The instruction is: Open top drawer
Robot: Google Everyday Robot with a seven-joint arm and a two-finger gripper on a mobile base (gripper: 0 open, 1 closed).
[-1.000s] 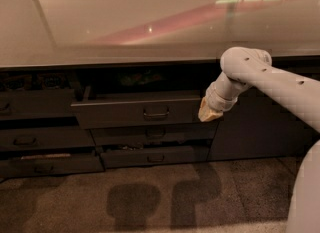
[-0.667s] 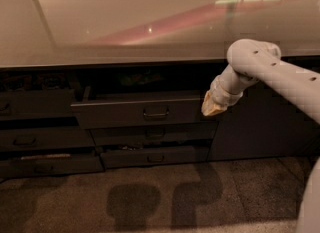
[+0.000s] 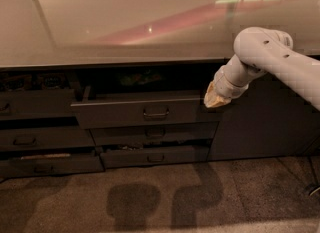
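The top drawer (image 3: 125,113) is a wide dark grey-brown front with a small central bail handle (image 3: 156,113). It stands pulled out a little from under the counter, and some items show dimly in the dark opening behind it. My gripper (image 3: 215,98), tan at the tip, hangs from the white arm (image 3: 260,52) at the right end of the drawer front, level with its top edge. It is well to the right of the handle.
A pale glossy counter (image 3: 140,22) runs above. Two slimmer drawers (image 3: 155,133) sit below the top one. A left bank of drawers (image 3: 35,137) is partly open. A plain dark cabinet door (image 3: 265,122) is at the right. Speckled floor (image 3: 160,197) lies below.
My gripper has moved slightly up and to the right, along the right end of the drawer front. The drawer has not visibly moved.
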